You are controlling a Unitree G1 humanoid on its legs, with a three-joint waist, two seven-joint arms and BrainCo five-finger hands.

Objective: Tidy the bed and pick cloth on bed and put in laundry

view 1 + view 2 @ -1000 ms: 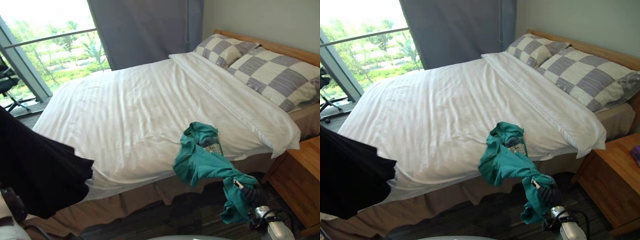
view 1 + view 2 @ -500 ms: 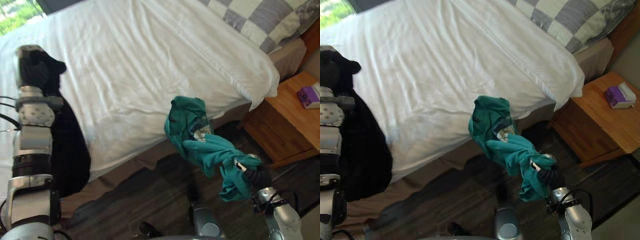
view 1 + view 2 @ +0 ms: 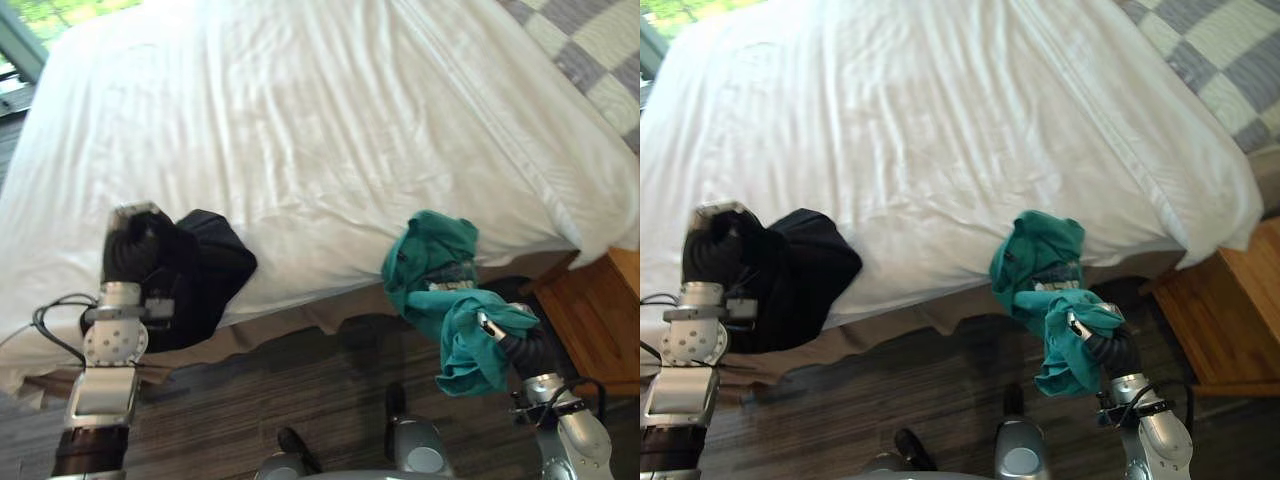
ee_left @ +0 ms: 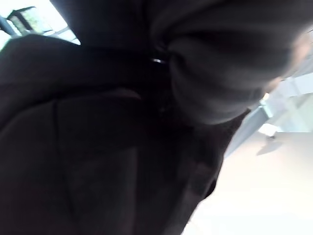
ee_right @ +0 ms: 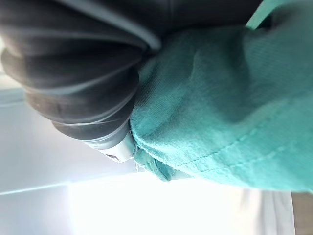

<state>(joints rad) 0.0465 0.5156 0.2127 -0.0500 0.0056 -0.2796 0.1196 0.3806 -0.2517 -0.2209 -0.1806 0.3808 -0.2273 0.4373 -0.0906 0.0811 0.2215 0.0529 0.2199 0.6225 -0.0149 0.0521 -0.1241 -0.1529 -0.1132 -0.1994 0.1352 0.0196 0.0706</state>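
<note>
A teal garment (image 3: 435, 270) is being held over the right hand (image 3: 524, 349), a black garment (image 3: 210, 265) over the left hand (image 3: 130, 250), beside the bed (image 3: 300, 130); both hands are closed on the cloth.

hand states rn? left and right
Left hand: closed on the black cloth.
Right hand: teal cloth draped over it, closed on the cloth.

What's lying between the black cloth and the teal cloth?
Nothing loose: in the left eye view, just the edge of the white duvet and the brown bed skirt below it run between the black cloth and the teal cloth.
</note>
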